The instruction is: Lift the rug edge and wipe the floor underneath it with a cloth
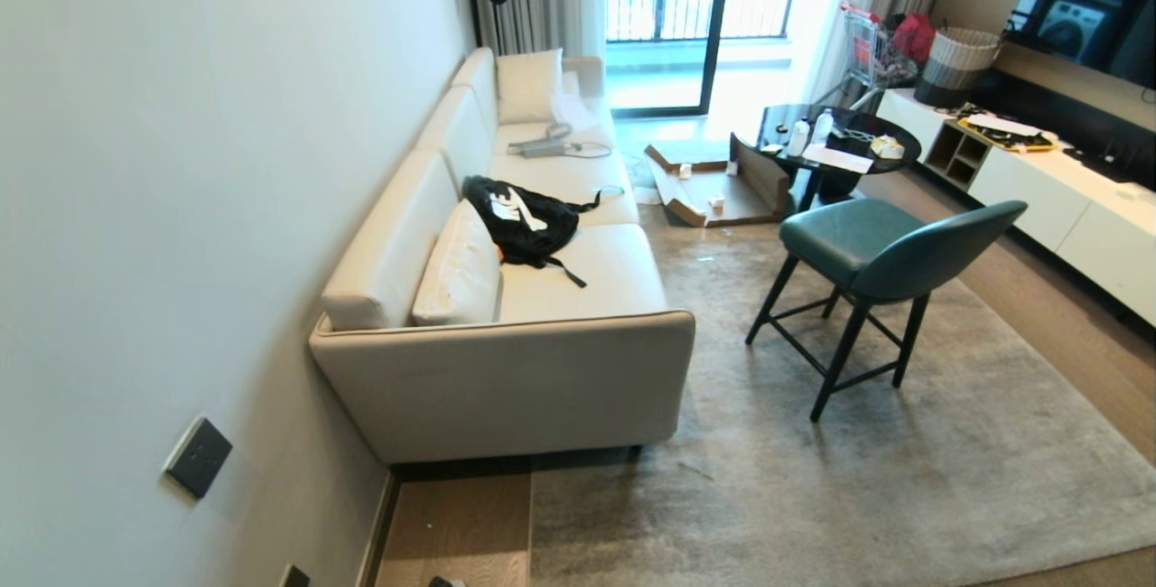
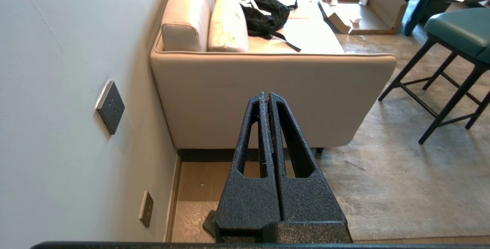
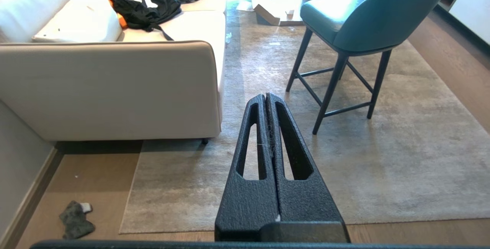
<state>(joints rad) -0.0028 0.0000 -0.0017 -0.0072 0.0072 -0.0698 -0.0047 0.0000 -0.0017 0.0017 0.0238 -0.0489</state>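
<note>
The pale grey rug lies flat, its square corner (image 3: 121,230) and straight rug edge (image 3: 132,187) next to the sofa's end. The same rug edge (image 1: 530,524) shows in the head view. Brown wood-grain floor (image 3: 88,176) runs between rug and wall. A crumpled grey cloth (image 3: 74,220) lies on that floor near the skirting, apart from the rug. My right gripper (image 3: 266,95) hangs shut and empty above the rug's near part. My left gripper (image 2: 267,95) is shut and empty too, pointing at the sofa's end above the floor strip (image 2: 195,195). Neither arm shows in the head view.
A beige sofa (image 1: 506,379) with a black backpack (image 1: 524,221) stands along the wall on the left. A green chair (image 1: 876,253) stands on the rug. Beyond are an open cardboard box (image 1: 722,190), a round black table (image 1: 840,149) and a white cabinet (image 1: 1066,199).
</note>
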